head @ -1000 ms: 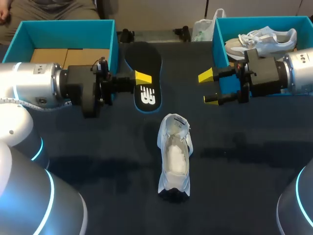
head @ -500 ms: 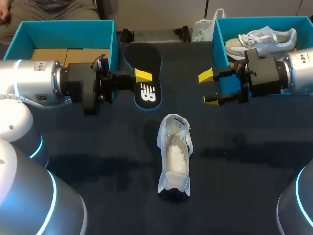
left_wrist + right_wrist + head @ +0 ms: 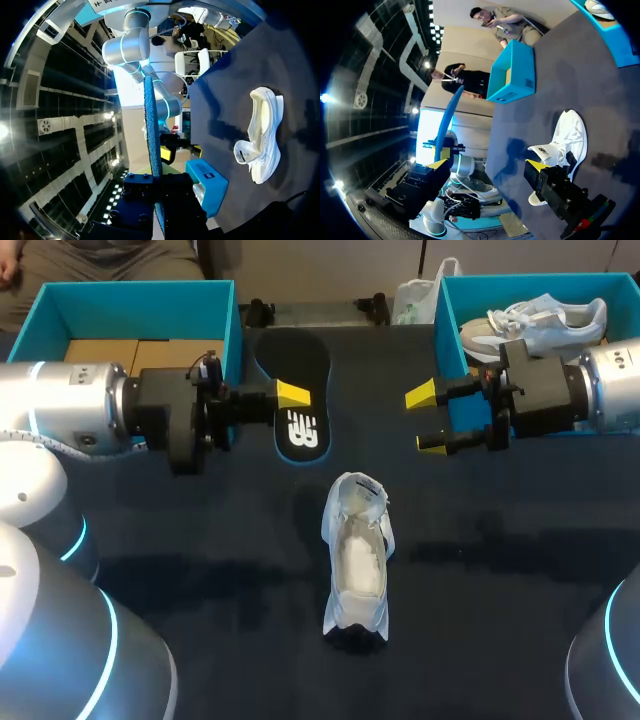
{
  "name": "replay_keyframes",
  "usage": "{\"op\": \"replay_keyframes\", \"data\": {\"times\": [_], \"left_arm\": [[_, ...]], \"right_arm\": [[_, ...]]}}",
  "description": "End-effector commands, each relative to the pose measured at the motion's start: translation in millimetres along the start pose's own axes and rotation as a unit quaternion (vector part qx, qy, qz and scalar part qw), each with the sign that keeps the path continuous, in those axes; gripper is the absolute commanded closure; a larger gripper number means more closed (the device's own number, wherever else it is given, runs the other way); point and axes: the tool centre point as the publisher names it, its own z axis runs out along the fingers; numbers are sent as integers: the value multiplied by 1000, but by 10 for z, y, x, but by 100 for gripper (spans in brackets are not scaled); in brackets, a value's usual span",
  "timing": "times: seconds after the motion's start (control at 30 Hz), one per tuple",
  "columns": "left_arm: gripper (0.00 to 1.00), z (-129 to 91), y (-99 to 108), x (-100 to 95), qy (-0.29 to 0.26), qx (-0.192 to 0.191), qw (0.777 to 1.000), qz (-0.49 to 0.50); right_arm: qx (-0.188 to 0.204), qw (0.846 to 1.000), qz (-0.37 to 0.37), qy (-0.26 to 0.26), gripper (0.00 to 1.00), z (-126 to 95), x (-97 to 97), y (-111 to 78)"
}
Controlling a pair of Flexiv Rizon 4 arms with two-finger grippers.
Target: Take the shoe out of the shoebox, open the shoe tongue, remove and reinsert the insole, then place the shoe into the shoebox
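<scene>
A white shoe (image 3: 357,558) lies on the dark table, heel toward me and its tongue pulled open. Its black insole (image 3: 298,390), blue at the edge, hangs above the table behind the shoe. My left gripper (image 3: 290,396) is shut on one side of the insole. In the left wrist view the insole (image 3: 152,135) stands edge-on between the fingers of that gripper (image 3: 158,182), and the shoe (image 3: 262,132) lies off to the side. My right gripper (image 3: 426,420) is open and empty, right of the insole and in front of the right shoebox (image 3: 445,320). The right wrist view shows this gripper (image 3: 487,165) wide open, the shoe (image 3: 565,142) beneath it and the insole (image 3: 447,117) ahead.
A second pale shoe (image 3: 545,322) sits in the right teal shoebox. A left teal shoebox (image 3: 232,330) with a cardboard floor stands at the back left. A plastic bag (image 3: 415,298) lies at the far edge. Bare table surrounds the shoe.
The left gripper and the insole shifted slightly away from me. The right arm and the shoe stayed still.
</scene>
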Motion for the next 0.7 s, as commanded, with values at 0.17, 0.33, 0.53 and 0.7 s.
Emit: {"op": "replay_keyframes", "data": {"times": [0.17, 0.33, 0.53, 0.7], "left_arm": [[100, 15, -32, 7, -4, -17, 999, 40], [100, -34, 62, 70, -4, -37, 997, 68], [100, -191, 168, 172, -5, -43, 995, 86], [100, -280, 277, 307, -7, -41, 996, 79]], "right_arm": [[0, 1000, 0, 0, 0, 12, -2, 3], [0, 1000, 0, 0, 0, 12, -2, 3], [0, 1000, 0, 0, 0, 12, -2, 3], [0, 1000, 0, 0, 0, 12, -2, 3]]}}
